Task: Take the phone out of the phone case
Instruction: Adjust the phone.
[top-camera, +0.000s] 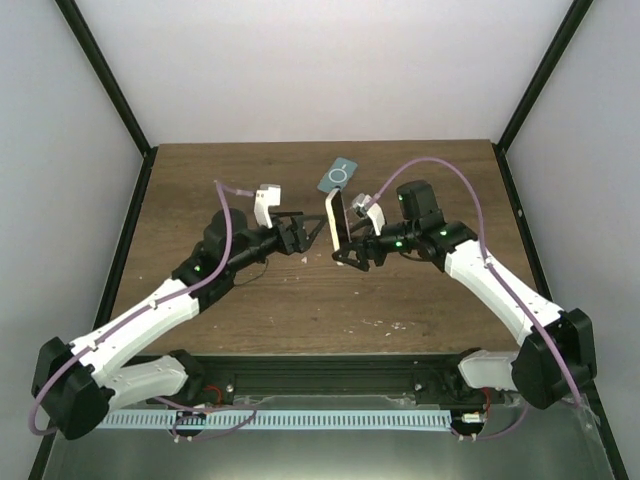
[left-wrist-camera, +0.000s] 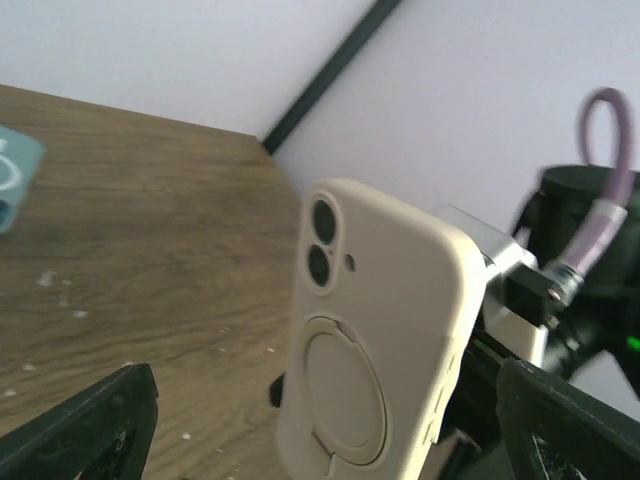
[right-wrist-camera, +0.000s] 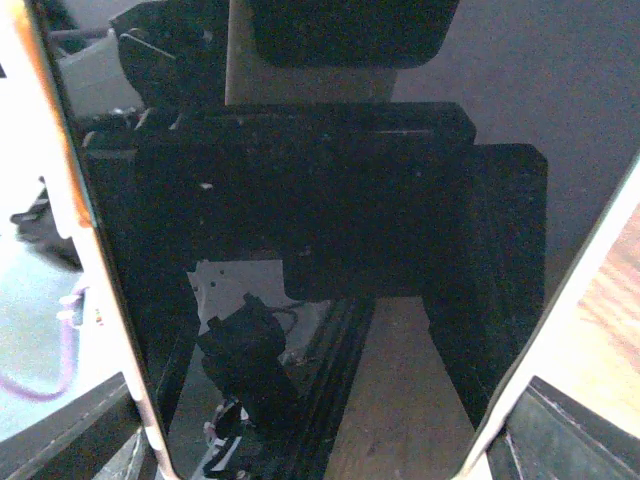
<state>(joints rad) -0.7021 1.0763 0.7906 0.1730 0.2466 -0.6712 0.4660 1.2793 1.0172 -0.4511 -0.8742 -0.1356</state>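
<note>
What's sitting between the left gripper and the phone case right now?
Nothing. In the left wrist view, only bare table shows between the fingers of the open left gripper and the phone case, which the right gripper holds upright.

I see case (left-wrist-camera: 385, 330) matt, smooth, soft-looking cream plastic. Phone (right-wrist-camera: 320, 250) screen glossy black glass, mirror-like. Table (top-camera: 300, 300) brown wood grain, matt, flecked. Arm shells (top-camera: 150, 320) smooth white plastic.
</note>
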